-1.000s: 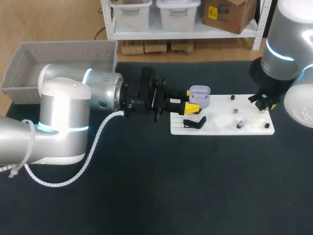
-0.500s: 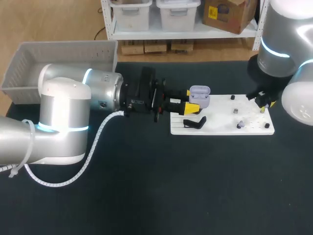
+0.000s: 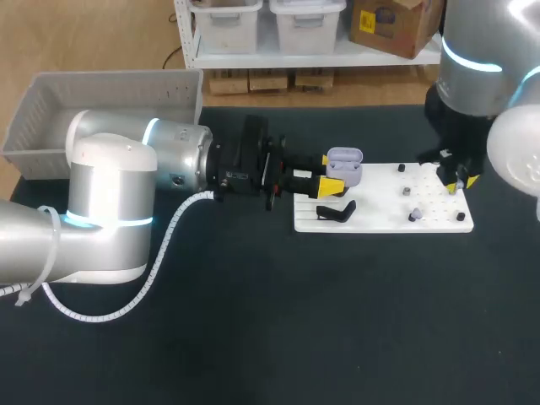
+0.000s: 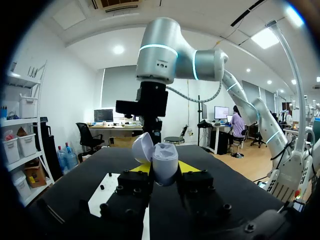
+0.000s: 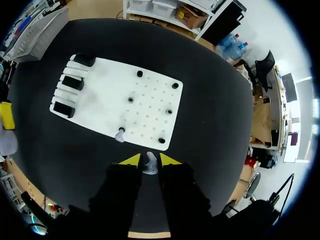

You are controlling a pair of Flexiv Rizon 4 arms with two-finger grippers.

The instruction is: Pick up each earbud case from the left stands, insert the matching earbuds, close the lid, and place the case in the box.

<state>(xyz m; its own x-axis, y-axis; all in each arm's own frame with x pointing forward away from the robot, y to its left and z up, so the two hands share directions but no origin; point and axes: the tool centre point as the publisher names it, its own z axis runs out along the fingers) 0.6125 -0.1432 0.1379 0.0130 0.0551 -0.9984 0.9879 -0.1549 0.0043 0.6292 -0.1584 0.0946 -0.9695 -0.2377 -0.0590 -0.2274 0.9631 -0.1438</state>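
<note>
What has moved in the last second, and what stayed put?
The right arm swung a little inward over the end of the white board farthest from the case, its right gripper shut on a small earbud. The left gripper stayed still, shut on the open lilac case. The other earbud on the board did not move.

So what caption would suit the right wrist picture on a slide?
Right gripper holding a lilac earbud, white board with another earbud ahead.

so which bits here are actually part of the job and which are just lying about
Job: lilac case in left gripper; earbud in right gripper; second earbud; black stands; grey box; white board; black pegs.
Lying about: white tubs; cardboard box.
</note>
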